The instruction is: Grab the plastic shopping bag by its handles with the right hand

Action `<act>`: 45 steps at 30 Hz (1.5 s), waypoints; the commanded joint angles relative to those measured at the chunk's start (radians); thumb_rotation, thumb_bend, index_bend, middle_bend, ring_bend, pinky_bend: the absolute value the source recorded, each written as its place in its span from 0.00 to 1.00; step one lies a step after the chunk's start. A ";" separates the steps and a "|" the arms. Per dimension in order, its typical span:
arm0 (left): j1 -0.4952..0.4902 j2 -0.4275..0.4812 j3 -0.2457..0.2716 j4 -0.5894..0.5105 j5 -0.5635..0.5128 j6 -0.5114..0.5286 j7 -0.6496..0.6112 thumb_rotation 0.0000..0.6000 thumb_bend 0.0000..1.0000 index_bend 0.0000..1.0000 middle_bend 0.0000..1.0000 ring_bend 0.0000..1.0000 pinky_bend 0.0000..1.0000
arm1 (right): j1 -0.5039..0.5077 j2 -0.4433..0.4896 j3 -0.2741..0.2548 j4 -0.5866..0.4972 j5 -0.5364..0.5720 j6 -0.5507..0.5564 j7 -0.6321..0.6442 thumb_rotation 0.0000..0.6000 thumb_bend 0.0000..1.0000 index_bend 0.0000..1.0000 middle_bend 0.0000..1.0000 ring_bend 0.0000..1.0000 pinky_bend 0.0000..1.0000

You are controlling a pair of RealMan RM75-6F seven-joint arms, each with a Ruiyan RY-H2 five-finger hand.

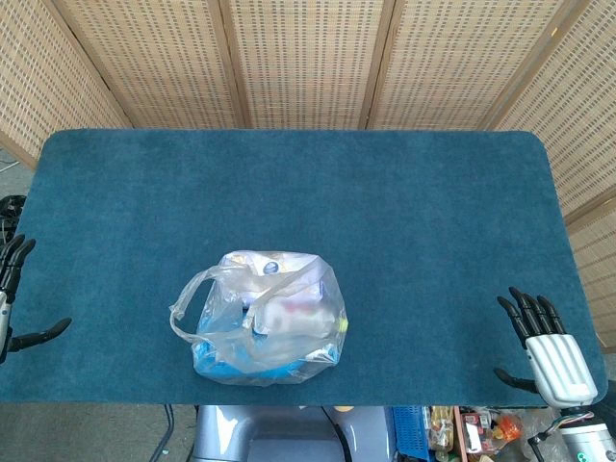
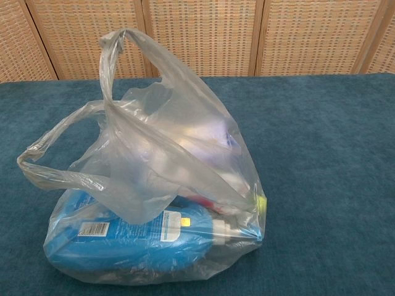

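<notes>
Bag [image 2: 154, 203] close to me on bench [image 1: 433, 221], handles [image 2: 114, 68] thin, floppy. My right hand [image 1: 549, 351] far, fingers spread, empty; left hand [image 1: 14, 298] same. Risk: I catch only one loop, bag tips.

A screened-off robot test station, not a home or shop.

You are working at a rounded-corner table covered in dark teal carpet-like fabric [image 1: 404, 192], closed in behind by tall folding screens of woven tan rattan in pale wooden frames [image 1: 308, 58]. Past the table's near edge you can see a cluttered bin of small coloured packaged items [image 1: 472, 428] on the floor, the kind of prop stock kept for handling trials.
</notes>
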 commanded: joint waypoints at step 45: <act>-0.091 -0.052 -0.084 -0.028 -0.186 -0.067 0.139 1.00 0.06 0.00 0.00 0.00 0.00 | 0.865 0.199 -0.155 -0.043 -0.470 -0.418 1.587 1.00 0.00 0.17 0.14 0.00 0.00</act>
